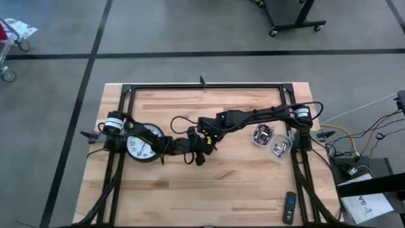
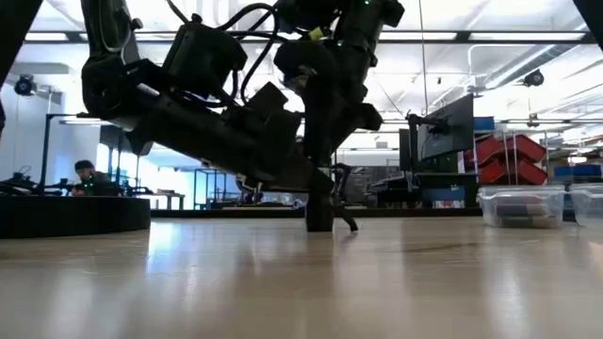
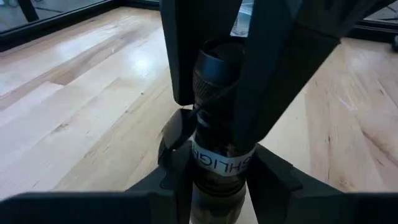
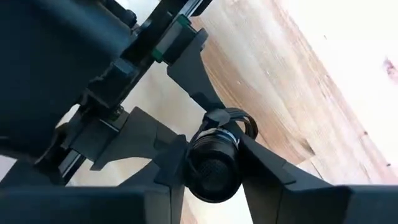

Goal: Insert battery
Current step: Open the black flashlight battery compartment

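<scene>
While your left gripper (image 3: 214, 180) clamps the flashlight (image 3: 217, 124) upright at table centre, your right gripper (image 4: 211, 165) grips its top end from above, along its long axis.

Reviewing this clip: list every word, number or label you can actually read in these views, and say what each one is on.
"HLIGH": partial white band lettering on the black flashlight, the rest hidden by the fingers.
Clock face: numerals too small to read.
Remote: buttons unreadable.
Paper off the table's right corner: dark print, too blurred to read.
</scene>
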Available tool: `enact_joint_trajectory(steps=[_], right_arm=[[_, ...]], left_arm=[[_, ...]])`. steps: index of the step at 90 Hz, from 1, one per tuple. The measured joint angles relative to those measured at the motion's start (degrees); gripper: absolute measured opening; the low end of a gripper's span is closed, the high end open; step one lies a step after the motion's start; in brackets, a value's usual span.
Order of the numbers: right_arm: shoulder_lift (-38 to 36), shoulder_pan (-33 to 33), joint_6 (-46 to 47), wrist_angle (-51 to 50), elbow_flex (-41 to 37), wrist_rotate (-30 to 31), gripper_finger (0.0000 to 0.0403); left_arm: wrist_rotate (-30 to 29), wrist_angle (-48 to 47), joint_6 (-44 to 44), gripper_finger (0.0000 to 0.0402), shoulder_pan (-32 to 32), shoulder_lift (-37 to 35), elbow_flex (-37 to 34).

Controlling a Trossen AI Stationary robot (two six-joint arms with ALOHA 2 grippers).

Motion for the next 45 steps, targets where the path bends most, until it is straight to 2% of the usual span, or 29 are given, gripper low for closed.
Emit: enact_joint_trajectory(steps=[16, 45], right_arm=[[-0.1, 0.1, -8.5, -0.9, 0.0, -1.3, 0.0106], [-0.1, 0.8, -36.4, -1.8, 0.0, -9.8, 0.0100]], left_arm=[[5.1, 0.9, 3.9, 0.0098, -0.1, 0.0, -0.1], [16.7, 2.1, 9.7, 0.0098, -0.2, -0.3, -0.2]])
